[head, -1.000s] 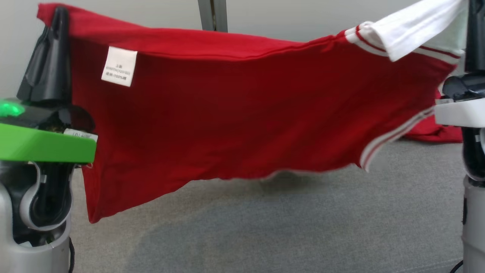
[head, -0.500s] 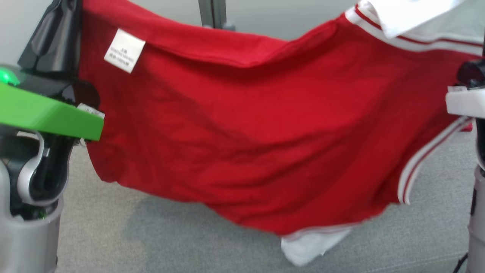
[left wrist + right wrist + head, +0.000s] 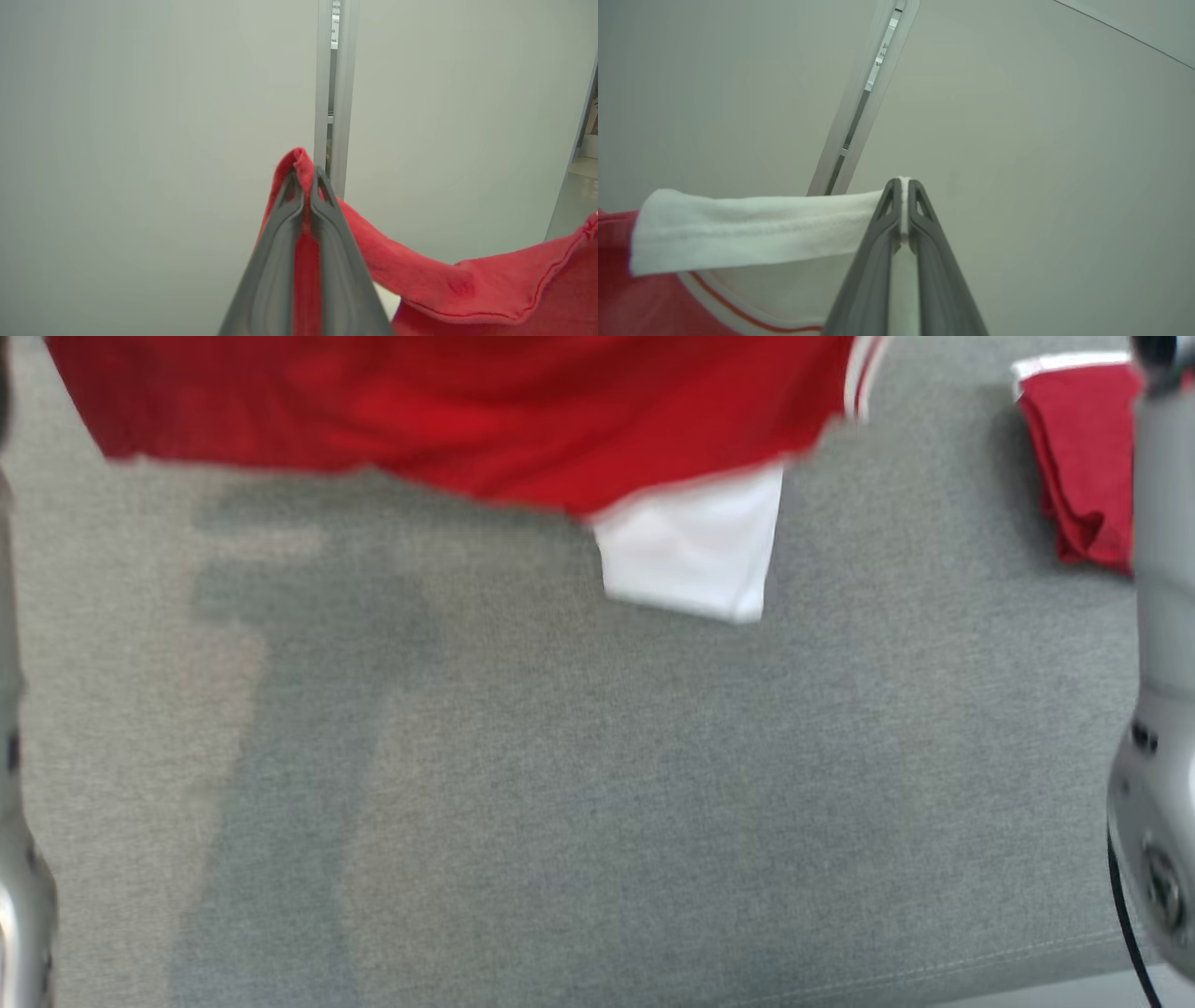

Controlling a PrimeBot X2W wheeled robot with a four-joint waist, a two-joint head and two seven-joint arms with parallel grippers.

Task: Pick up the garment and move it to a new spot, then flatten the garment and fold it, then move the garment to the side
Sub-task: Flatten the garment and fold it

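Note:
The garment (image 3: 467, 420) is a red shirt with white trim, hanging in the air across the top of the head view; a white sleeve end (image 3: 691, 555) dangles lowest above the grey surface. In the left wrist view my left gripper (image 3: 304, 179) is shut on a red edge of the garment (image 3: 467, 284). My right gripper (image 3: 902, 186) is shut on the garment's other white sleeve end (image 3: 752, 231) in the right wrist view. The cloth sags between the two grips.
A grey fabric-covered table (image 3: 597, 784) lies below. Another red cloth (image 3: 1078, 467) sits folded at the far right. Pale forearms stand at the left edge (image 3: 14, 896) and the right edge (image 3: 1153, 709). A pale wall with a metal post (image 3: 334, 93) is behind.
The head view has tilted down, so the grippers and the garment's upper part have left it. The garment's hem has swung, and a white sleeve end now hangs below the red cloth.

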